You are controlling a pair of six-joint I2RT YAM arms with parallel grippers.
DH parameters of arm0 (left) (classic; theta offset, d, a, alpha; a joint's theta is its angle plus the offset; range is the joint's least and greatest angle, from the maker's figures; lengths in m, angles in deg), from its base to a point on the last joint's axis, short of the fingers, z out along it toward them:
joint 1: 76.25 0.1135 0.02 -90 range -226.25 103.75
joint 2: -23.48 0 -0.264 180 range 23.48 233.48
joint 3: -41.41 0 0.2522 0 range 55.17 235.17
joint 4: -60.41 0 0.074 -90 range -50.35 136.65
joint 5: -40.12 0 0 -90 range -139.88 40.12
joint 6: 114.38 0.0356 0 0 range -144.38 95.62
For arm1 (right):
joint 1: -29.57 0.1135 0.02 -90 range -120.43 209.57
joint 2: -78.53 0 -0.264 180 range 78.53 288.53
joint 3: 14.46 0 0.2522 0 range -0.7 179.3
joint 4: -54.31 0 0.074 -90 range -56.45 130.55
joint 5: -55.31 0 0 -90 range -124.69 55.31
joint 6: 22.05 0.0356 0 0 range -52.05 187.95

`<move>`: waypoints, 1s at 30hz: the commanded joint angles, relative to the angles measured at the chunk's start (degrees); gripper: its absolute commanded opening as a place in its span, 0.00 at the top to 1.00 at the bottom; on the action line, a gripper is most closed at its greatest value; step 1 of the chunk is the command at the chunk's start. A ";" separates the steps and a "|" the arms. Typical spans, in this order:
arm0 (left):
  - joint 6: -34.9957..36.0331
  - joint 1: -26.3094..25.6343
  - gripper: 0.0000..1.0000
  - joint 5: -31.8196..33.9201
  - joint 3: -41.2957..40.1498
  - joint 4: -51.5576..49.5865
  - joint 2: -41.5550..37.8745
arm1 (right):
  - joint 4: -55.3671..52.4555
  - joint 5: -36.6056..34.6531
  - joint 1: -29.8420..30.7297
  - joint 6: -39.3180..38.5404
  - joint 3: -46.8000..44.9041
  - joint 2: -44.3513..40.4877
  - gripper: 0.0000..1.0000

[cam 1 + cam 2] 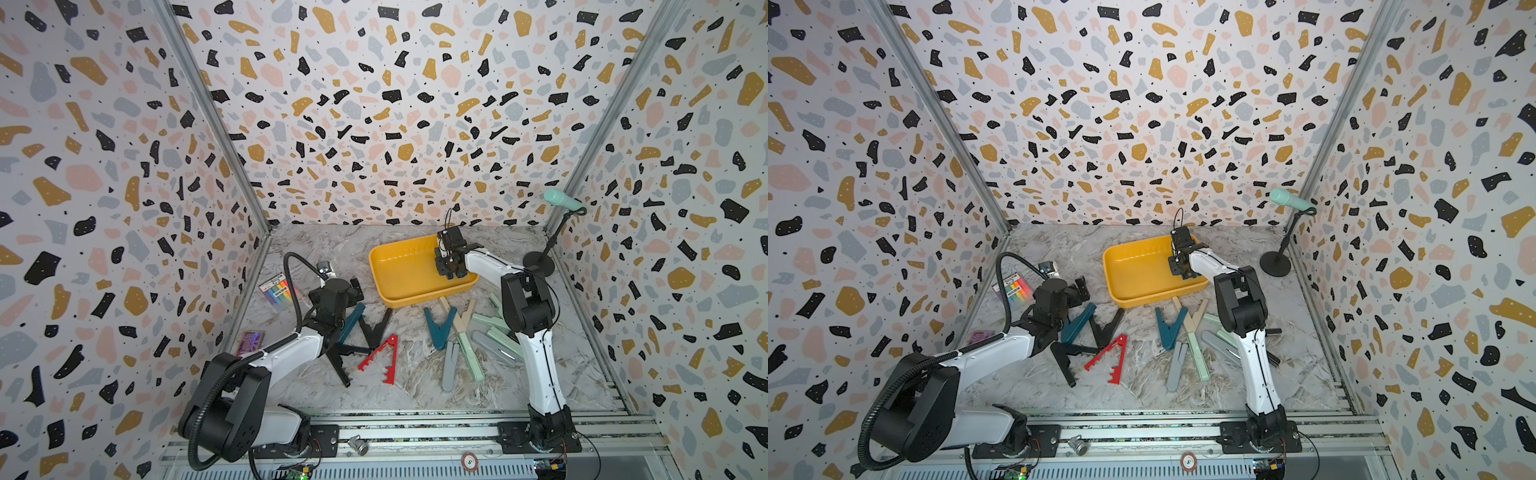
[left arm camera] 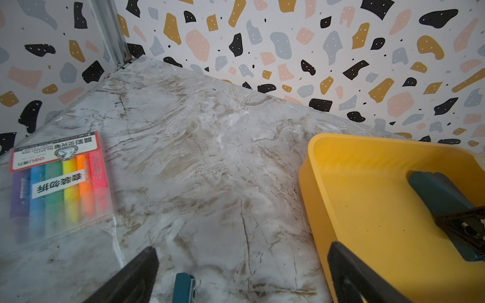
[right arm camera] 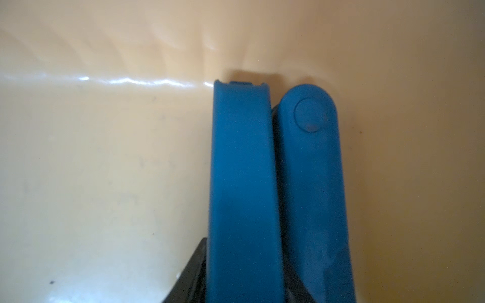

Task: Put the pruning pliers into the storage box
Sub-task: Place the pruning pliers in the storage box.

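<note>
Right gripper (image 1: 449, 266) sits low inside the yellow box (image 1: 401, 266), pinching teal pliers (image 3: 244, 183) whose two arms are pressed together. Left gripper (image 2: 244, 249) is spread wide over the table (image 1: 415, 386), holding nothing. Other pliers (image 1: 436, 328) lie on the table beside the box.

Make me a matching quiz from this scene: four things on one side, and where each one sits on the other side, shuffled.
Things:
A red notched pliers
B gripped teal pliers
C highlighter packet
D microphone

Places:
1 inside the storage box
2 on a stand at the far right
3 at the table's left edge
4 mid-table, outside the box

Pairs: A-4, B-1, C-3, D-2
</note>
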 commanded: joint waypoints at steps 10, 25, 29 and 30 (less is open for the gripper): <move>-0.27 0.31 0.01 0.30 -0.38 0.87 -0.48 | -1.88 -0.14 -0.20 0.52 0.19 -1.83 0.94; -0.17 0.30 0.01 0.66 -0.52 0.61 -1.06 | 2.46 1.18 0.06 2.93 -3.67 -3.87 0.71; -0.08 0.31 0.00 0.76 -0.60 0.61 -1.06 | 2.66 1.28 -0.07 2.98 -3.11 -6.07 0.58; -0.09 0.31 0.00 0.68 -0.64 0.61 -1.02 | 2.63 1.39 -0.05 3.07 -2.96 -6.43 0.56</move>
